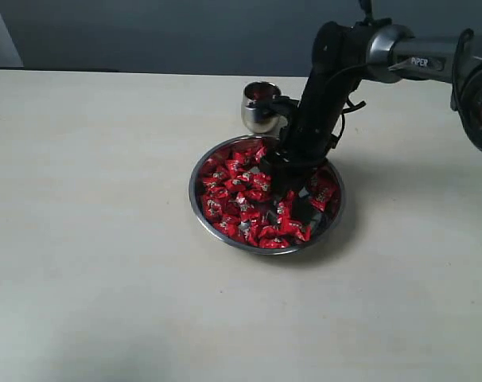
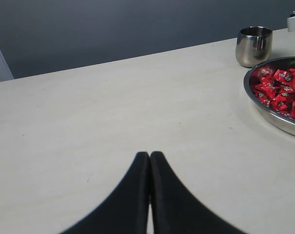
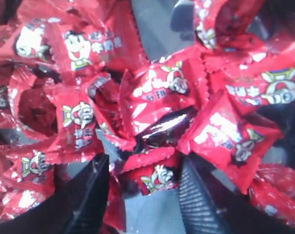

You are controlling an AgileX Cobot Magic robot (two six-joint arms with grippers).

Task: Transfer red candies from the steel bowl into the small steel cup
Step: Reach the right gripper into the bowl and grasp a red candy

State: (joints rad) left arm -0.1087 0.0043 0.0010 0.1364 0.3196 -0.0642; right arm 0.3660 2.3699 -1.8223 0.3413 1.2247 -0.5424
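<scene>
Pale beige worktop [image 1: 106,239], matte and plain, backed by a flat grey wall [image 1: 185,32].

Item 1: right arm [image 1: 336,79], black and silver. Enters from the right edge of the exterior view and bends down over the bowl.

Item 2: steel bowl [image 1: 192,191], wide, shallow and shiny. Stands near the middle of the worktop and shows at the edge of the left wrist view as well.

Item 3: small steel cup [image 1: 258,115], rounded and upright. Stands just beside the bowl's far rim in the exterior view; cannot tell whether touching. Contents not legible.

Item 4: right claw [image 3: 145,195], black. Lowered into the candy heap on the bowl's right half, closing, fingers [image 3: 89,195] still apart with wrappers lying loose between and around them. Clamps nothing.

Item 5: left claw [image 2: 149,158], black. Clenched tip to tip on nothing, raised over bare worktop, well apart from bowl and cup.

Item 6: red candies [image 1: 233,187], many, in shiny red wrappers with crimped ends and a small pale cartoon mark. Heaped inside the bowl, covering most of its floor, with bare steel showing through in gaps.
</scene>
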